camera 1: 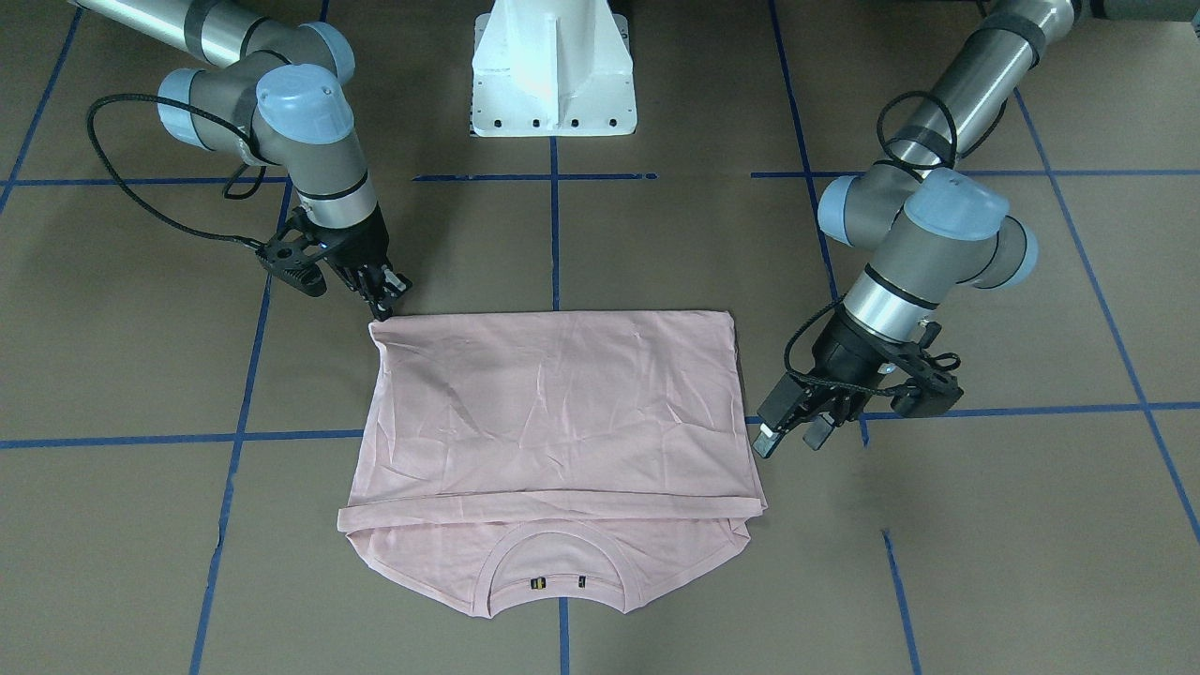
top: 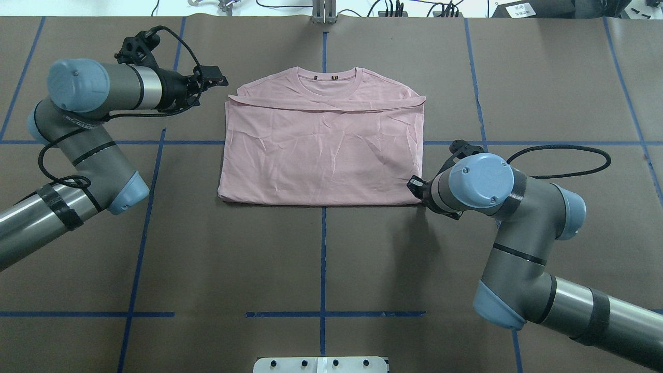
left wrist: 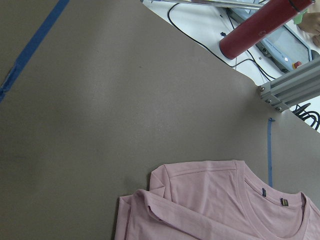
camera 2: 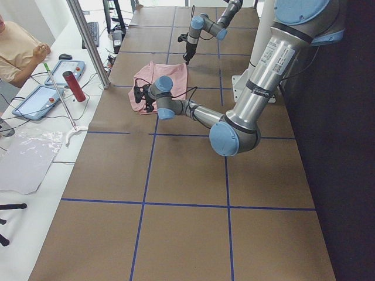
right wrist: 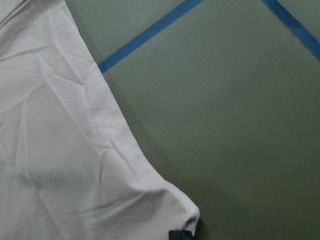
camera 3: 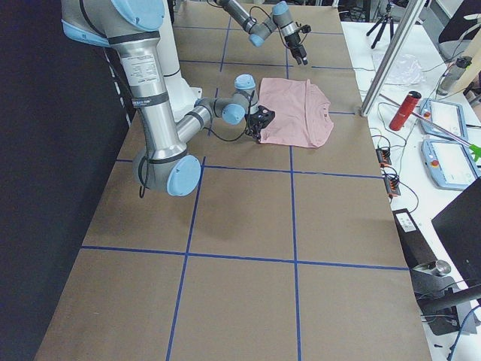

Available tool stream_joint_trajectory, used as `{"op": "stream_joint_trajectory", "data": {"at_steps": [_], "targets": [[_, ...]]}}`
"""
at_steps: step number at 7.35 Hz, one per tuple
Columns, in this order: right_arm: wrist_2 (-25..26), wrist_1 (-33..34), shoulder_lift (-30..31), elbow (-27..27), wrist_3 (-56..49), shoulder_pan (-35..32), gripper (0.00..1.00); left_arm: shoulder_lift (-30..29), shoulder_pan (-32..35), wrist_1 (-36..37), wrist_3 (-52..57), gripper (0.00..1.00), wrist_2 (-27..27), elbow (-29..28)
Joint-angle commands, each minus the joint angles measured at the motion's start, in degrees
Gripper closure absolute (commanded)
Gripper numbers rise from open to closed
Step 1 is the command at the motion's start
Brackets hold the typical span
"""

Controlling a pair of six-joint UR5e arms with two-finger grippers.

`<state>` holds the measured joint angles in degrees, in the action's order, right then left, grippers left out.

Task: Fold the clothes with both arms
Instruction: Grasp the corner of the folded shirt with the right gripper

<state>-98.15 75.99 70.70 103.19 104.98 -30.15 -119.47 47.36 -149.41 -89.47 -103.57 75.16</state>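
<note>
The pale pink T-shirt lies folded flat on the brown table, front side up. Its hem edge is laid up near the collar. My right gripper is down at the shirt's near right corner. In the right wrist view a dark fingertip sits at the curled corner, and the gripper looks shut on it. My left gripper is open and empty, a little off the shirt's far left shoulder. It also shows in the front-facing view.
The white pedestal stands at the robot's side of the table. Blue tape lines cross the brown surface. Beyond the far edge are an aluminium post, a red cylinder, tablets and an operator.
</note>
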Motion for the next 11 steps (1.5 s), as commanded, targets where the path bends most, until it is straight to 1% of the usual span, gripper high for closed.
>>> {"op": "stream_joint_trajectory", "data": {"at_steps": [1,2,3,4,5,6,7,8,9,11], "targets": [[-0.2,0.1,2.2,4.4,0.1,-0.2,1.00,0.2,0.0,0.0,0.0,0.01,0.0,0.0],[-0.4,0.2,4.3,7.1,0.3,-0.1,1.00,0.6,-0.1,-0.1,0.0,0.01,0.0,0.0],[-0.4,0.2,8.8,12.2,0.4,1.9,1.00,0.6,-0.1,-0.2,-0.1,0.01,0.0,0.1],[-0.2,0.2,12.7,16.2,0.7,5.4,1.00,0.6,-0.1,-0.2,-0.1,0.01,0.0,0.1],[0.2,0.2,12.8,16.7,2.6,6.8,1.00,0.6,0.0,-0.2,-0.1,0.01,0.0,0.1],[0.3,0.2,12.3,15.5,3.1,6.9,0.93,0.6,0.0,-0.2,-0.1,0.01,0.0,0.1],[0.7,0.2,9.8,12.2,3.2,4.9,0.60,0.6,0.0,-0.2,-0.2,0.01,0.0,0.0],[1.1,0.3,5.1,7.8,3.2,2.3,0.53,0.6,0.0,-0.3,-0.2,0.01,0.0,0.1],[1.1,1.0,3.4,5.3,3.1,1.0,0.43,0.6,0.0,-0.2,-0.3,0.01,0.0,0.2],[1.2,1.0,-0.3,0.3,3.2,-0.1,0.38,0.6,0.0,-0.2,-1.0,0.01,0.1,0.2]]}}
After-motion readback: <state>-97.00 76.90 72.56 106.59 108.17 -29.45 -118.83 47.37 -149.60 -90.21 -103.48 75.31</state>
